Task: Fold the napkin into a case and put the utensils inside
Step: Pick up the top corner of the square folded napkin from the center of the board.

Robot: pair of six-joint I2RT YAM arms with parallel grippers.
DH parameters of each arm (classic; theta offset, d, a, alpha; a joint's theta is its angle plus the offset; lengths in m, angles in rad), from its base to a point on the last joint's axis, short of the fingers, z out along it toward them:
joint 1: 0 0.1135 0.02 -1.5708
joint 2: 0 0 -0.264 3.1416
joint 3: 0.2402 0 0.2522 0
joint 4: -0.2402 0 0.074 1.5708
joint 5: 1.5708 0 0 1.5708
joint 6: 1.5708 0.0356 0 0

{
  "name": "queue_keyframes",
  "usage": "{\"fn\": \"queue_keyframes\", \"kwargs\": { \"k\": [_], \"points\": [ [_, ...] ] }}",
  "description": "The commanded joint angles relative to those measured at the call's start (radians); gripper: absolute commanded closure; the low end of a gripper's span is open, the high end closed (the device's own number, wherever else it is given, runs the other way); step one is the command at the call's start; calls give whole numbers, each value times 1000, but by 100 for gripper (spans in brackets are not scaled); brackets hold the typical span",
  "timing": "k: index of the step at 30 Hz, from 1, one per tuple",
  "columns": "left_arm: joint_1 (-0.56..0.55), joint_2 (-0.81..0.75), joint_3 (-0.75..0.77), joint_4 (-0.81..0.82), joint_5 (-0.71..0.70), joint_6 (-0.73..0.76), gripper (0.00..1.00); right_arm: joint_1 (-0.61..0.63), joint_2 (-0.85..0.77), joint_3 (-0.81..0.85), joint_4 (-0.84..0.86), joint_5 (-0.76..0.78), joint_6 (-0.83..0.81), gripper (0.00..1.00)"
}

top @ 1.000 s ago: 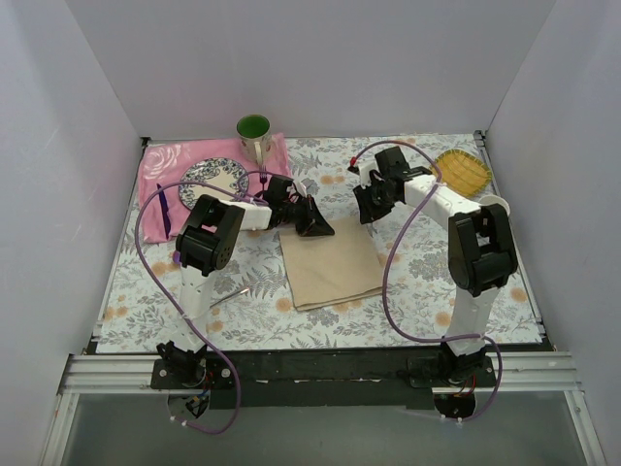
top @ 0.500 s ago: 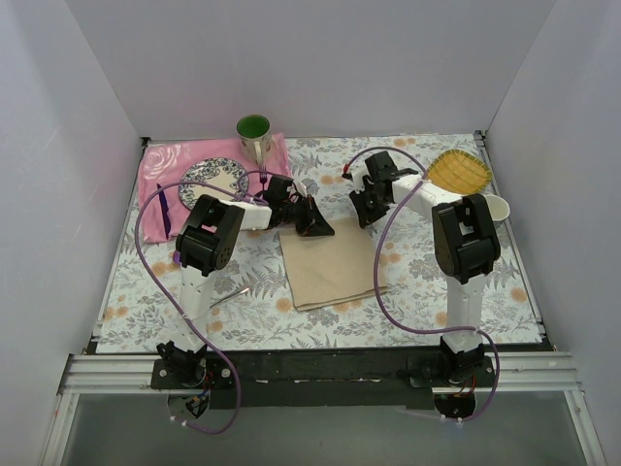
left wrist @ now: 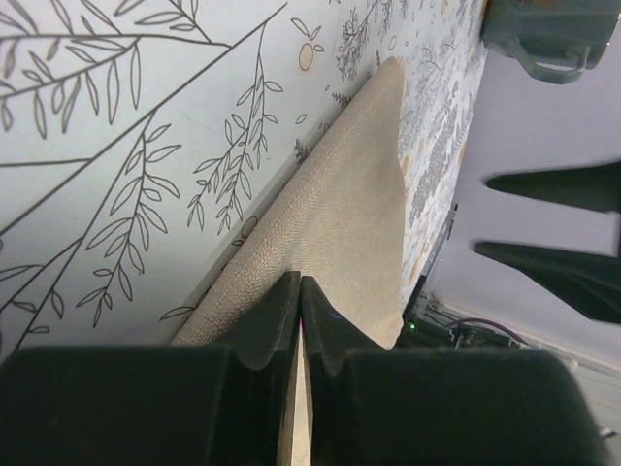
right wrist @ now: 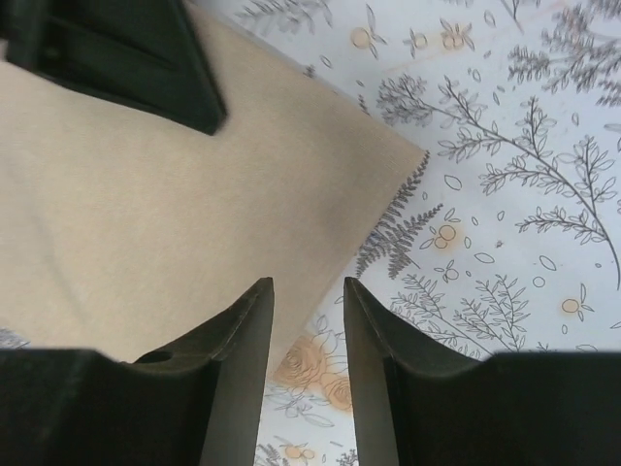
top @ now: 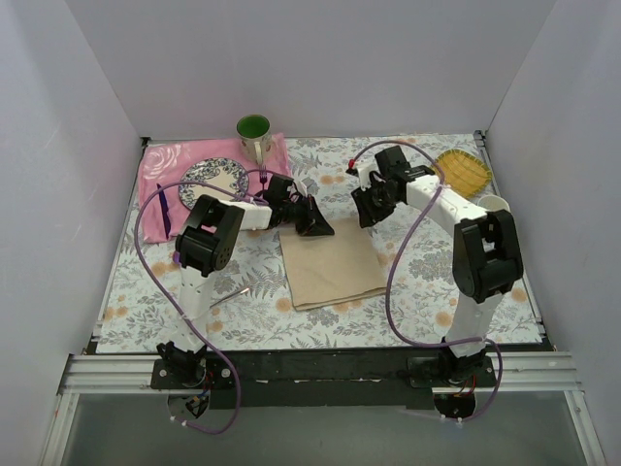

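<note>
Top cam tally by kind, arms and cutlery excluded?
Cloths: 2 (napkin, pink mat)
Plates: 1 (patterned plate)
Cups: 1 (green cup)
Woven trays: 1 (yellow woven tray)
Unclear: 1 (white round item, half hidden by arm)
Total: 6

Plain white walls [top: 310, 58] close in the table [top: 146, 311] on three sides. Its floral-print top fills mid-frame, evenly lit. A metal rail [top: 107, 374] crosses the bottom.
</note>
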Motion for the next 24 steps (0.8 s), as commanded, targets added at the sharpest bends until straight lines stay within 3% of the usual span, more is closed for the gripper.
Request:
{"fn": "queue_keyframes", "kwargs": {
  "k": [1,4,7,8,9,11,12,19,24],
  "points": [
    [5,-126,-24,5,11,56,92,1,-116,20,-50,-149,-15,58],
    [37,-244,-67,11,77,87,78,3,-139,-14,-59,-264,-2,62],
    [84,-376,-95,-83,140,253,64,3,-142,-89,-53,-349,37,68],
    [91,-404,-92,-143,181,331,59,3,-150,-139,-41,-358,37,69],
    [95,-430,-84,-312,178,587,56,3,-156,-161,-31,-363,35,70],
    [86,-539,-115,-444,142,820,50,3,-164,-203,-27,-377,25,72],
    [72,-586,-142,-528,129,1004,48,3,-165,-238,-28,-383,21,73],
    [-73,-996,-553,-636,-41,1683,52,3,-138,-312,-14,-317,-46,73],
    [-159,-1073,-704,-533,-98,1788,61,3,-101,-319,-19,-285,-97,73]
  ]
}}
